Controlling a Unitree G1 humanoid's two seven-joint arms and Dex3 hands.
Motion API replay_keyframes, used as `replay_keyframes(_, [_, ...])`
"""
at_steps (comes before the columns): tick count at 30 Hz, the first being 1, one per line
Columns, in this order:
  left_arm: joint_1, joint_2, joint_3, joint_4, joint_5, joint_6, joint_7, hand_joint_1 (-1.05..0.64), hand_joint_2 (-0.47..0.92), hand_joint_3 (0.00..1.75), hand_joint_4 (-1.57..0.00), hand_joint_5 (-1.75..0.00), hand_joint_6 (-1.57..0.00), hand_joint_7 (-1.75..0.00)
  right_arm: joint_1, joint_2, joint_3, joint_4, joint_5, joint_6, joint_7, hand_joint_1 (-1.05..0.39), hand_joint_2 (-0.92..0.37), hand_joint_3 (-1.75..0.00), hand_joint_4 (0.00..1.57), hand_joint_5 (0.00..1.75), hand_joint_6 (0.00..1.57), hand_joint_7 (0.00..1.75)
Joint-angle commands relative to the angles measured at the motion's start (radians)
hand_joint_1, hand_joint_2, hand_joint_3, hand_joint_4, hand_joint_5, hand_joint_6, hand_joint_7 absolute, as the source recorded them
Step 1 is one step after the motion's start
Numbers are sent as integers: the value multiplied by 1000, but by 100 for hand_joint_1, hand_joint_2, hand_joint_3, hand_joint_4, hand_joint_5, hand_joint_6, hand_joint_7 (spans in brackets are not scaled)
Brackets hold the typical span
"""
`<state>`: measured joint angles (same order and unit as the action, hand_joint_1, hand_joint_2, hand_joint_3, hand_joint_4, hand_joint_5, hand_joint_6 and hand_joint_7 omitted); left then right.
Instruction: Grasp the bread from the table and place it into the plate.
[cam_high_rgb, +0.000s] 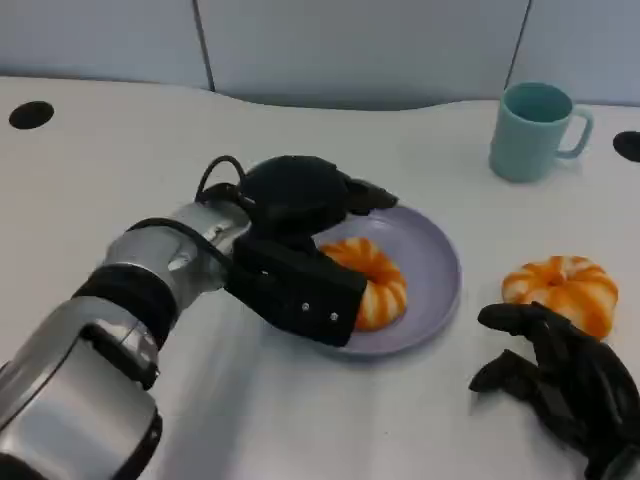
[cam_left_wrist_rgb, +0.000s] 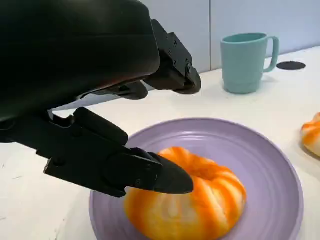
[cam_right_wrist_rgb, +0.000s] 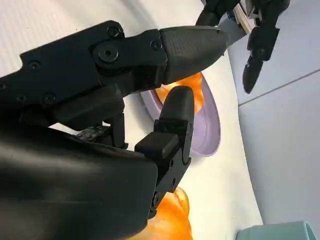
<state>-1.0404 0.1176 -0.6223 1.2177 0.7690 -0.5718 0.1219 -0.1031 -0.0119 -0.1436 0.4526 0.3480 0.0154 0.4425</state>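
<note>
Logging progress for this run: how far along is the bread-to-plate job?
One orange-striped bread ring already lies on the round lavender plate. The left hand hovers over it, fingers apart, seemingly holding nothing. A second orange-striped bread ring sits on the white table beside the right hand, not yet grasped.

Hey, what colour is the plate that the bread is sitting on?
Pale purple, a lilac shade. The plate shows best in the left wrist view, under the orange-and-white bread.
</note>
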Motion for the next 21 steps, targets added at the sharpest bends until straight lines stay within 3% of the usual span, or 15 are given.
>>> replay_keyframes(1, [26,45,60,-24,-72,-57,-13,-78,92,28,-17,-18,-29,-1,10,-7,-8,29,-2,11,-1,-42,-92,-31,57,143,57,99])
replay_keyframes(7, [165,79,217,-56,-267,-239,-11,-68,92,26,-30,-25,-38,-5,6,-10,-6,35,-5,10,2,-43,-92,-30,58,143,58,100])
replay_keyframes(11, [297,42,361,-71,-497,-368,-140,-57,92,25,-41,-33,-43,-6,12,-15,-2,27,-13,9,-1,-44,-92,-30,59,143,58,100])
replay_keyframes(19, [491,-42,532,-258,-871,-320,-454,-55,92,28,-43,-41,-41,-4,12,-20,-6,22,-4,20,6,-42,-92,-31,58,143,58,99])
replay_keyframes(21, [566,-85,581,-378,-1016,-224,-529,-57,92,26,-50,-48,-51,-8,12,-24,-9,30,-4,13,15,-43,-92,-31,58,143,58,99])
